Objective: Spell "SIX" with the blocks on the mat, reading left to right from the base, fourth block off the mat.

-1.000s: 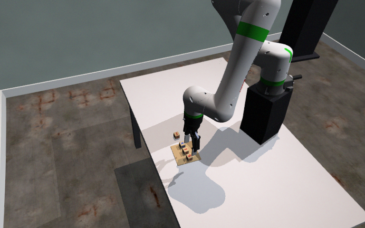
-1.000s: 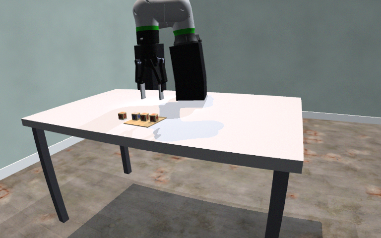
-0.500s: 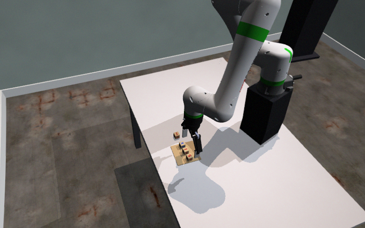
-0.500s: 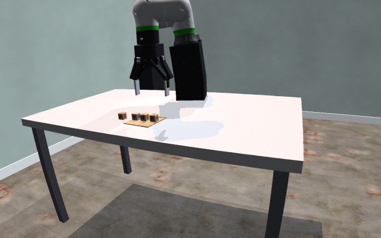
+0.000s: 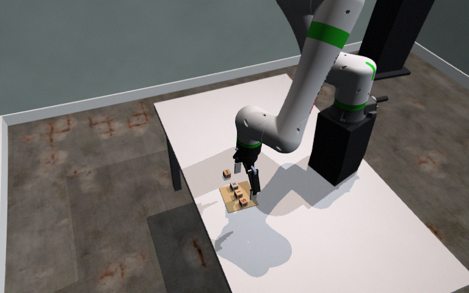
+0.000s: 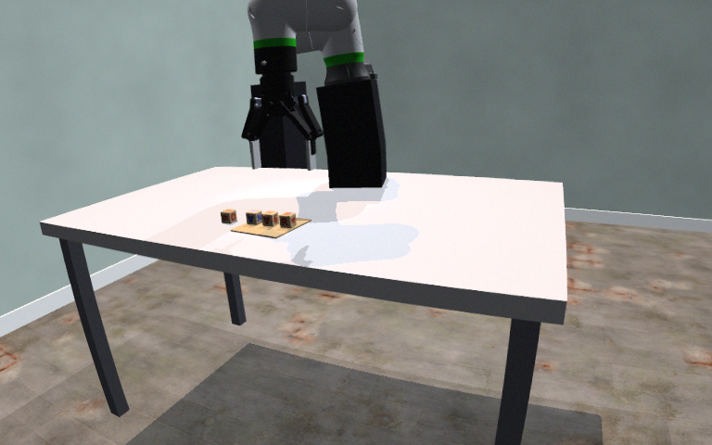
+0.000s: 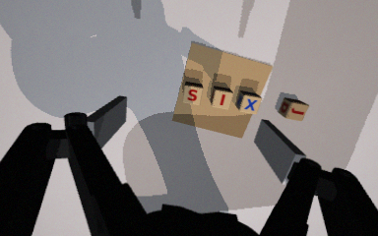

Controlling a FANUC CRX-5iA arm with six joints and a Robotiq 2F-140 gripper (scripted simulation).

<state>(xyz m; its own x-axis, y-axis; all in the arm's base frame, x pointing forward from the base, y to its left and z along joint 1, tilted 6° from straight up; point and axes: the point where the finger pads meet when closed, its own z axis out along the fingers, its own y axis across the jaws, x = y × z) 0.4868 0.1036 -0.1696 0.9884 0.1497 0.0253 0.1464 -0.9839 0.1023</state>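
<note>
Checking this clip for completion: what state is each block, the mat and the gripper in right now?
S block: flat on the mat, letter up, left end of the row.
I block: flat on the mat, middle.
X block: flat on the mat, right end.
Fourth block: off the mat, on the table.
Mat: flat on the table.
Gripper: open, empty, raised above the table.

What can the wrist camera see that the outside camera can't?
Only the wrist view lets you read the letters: S, I and X in a row on the tan mat, with the open gripper seen from inside. Only the exterior view shows the table's legs, the floor and the arm above. Both show three blocks on the mat and the fourth block off it.
</note>
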